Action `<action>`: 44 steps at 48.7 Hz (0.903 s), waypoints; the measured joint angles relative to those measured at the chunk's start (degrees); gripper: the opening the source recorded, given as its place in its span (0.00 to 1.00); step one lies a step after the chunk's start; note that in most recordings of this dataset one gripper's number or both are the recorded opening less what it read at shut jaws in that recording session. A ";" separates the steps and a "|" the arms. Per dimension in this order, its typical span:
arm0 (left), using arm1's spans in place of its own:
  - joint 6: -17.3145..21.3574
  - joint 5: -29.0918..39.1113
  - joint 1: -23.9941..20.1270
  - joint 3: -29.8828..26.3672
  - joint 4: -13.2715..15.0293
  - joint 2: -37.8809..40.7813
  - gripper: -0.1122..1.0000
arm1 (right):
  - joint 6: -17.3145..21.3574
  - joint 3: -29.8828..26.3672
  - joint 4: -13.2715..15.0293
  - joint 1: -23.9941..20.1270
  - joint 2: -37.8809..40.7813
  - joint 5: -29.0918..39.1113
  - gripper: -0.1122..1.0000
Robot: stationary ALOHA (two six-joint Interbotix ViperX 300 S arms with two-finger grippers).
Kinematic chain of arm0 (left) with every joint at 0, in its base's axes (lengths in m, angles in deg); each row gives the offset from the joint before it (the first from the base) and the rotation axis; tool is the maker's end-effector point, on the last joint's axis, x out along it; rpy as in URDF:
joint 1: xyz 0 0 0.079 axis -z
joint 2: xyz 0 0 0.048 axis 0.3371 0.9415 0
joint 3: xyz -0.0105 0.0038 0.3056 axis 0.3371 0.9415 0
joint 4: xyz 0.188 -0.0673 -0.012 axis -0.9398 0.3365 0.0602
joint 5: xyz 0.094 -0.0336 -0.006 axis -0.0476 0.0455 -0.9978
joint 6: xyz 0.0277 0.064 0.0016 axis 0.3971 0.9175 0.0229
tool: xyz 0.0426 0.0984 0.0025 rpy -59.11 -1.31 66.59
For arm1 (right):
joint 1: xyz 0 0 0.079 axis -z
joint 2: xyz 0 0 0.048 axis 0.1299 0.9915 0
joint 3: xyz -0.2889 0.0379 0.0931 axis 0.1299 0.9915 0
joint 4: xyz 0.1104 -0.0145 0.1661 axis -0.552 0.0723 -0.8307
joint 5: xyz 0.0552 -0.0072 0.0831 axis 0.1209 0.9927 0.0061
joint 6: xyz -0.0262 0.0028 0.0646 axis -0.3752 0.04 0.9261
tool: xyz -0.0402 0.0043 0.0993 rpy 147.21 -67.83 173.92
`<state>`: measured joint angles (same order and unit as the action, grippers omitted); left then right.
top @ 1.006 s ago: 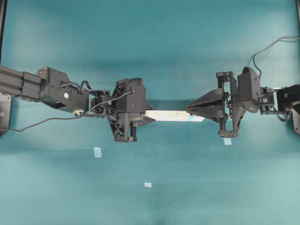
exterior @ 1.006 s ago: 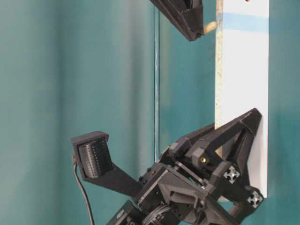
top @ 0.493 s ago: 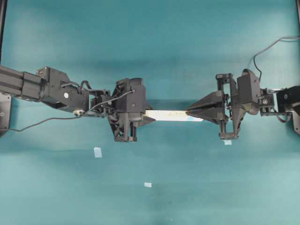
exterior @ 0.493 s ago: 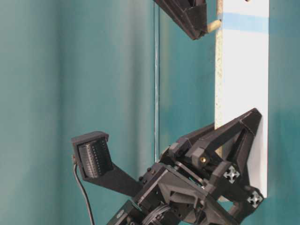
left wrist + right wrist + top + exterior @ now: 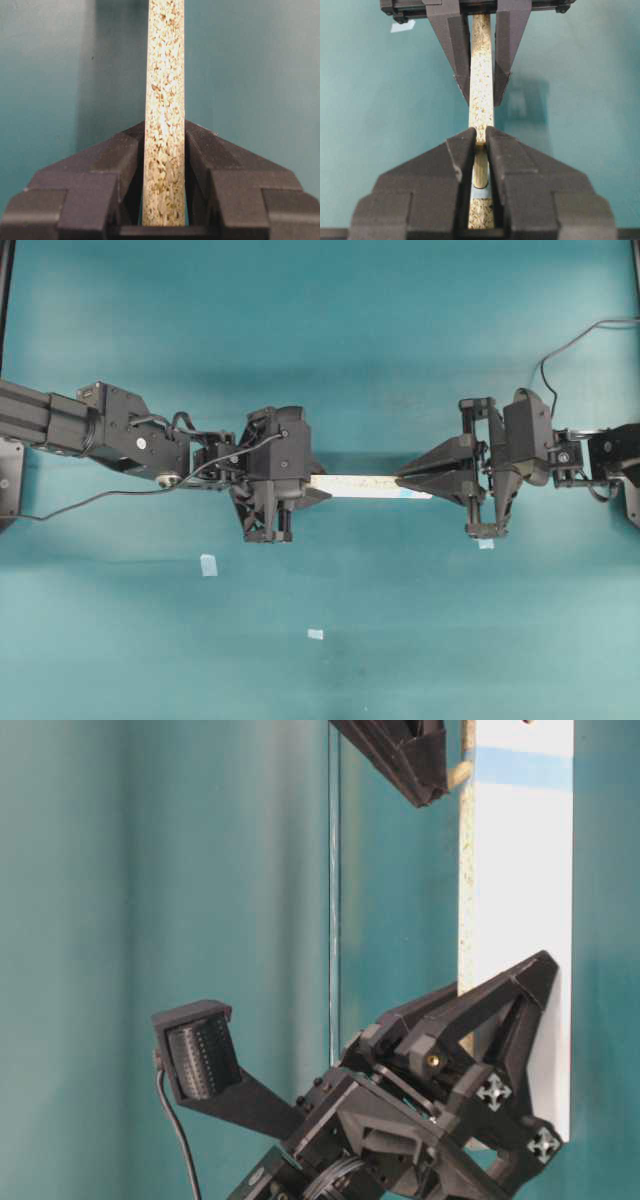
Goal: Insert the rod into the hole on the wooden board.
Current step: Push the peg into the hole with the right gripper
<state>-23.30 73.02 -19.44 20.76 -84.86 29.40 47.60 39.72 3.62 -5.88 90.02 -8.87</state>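
1. The teal table (image 5: 400,340) spreads wide and bare above and below the two arms in the overhead view; only a few small pale-blue tape squares (image 5: 208,565) lie on it, one of them right beside the right gripper.
2. The left gripper (image 5: 164,150) is clamped on the wooden board (image 5: 360,485), its jaws pressed against both faces near the plain end. The board runs level between the two arms, standing on the table, speckled edge up.
3. The right gripper (image 5: 479,145) comes at the board's far end from the right in the overhead view. Its jaws stand nearly together, pinching the rod (image 5: 480,170) between them.
4. The board's white face shows in the table-level view, with a light-blue band (image 5: 525,767) across it near the end the right gripper works at.
5. In that view the rod's exposed tip juts from the right gripper's fingertips (image 5: 425,780) and touches the board's speckled edge at the level of the blue band.
6. In the right wrist view the rod stands on that edge, its lower end at the hole (image 5: 480,185); how deep it sits cannot be told.
7. Open table lies on either side of the board.
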 measured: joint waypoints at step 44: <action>-0.09 0.00 0.00 0.00 0.00 0.00 0.38 | 0.18 1.85 -0.09 -0.44 0.09 -0.09 0.20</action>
<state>-23.39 73.02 -19.44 20.76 -84.86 29.40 47.77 41.57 3.53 -6.32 90.10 -8.96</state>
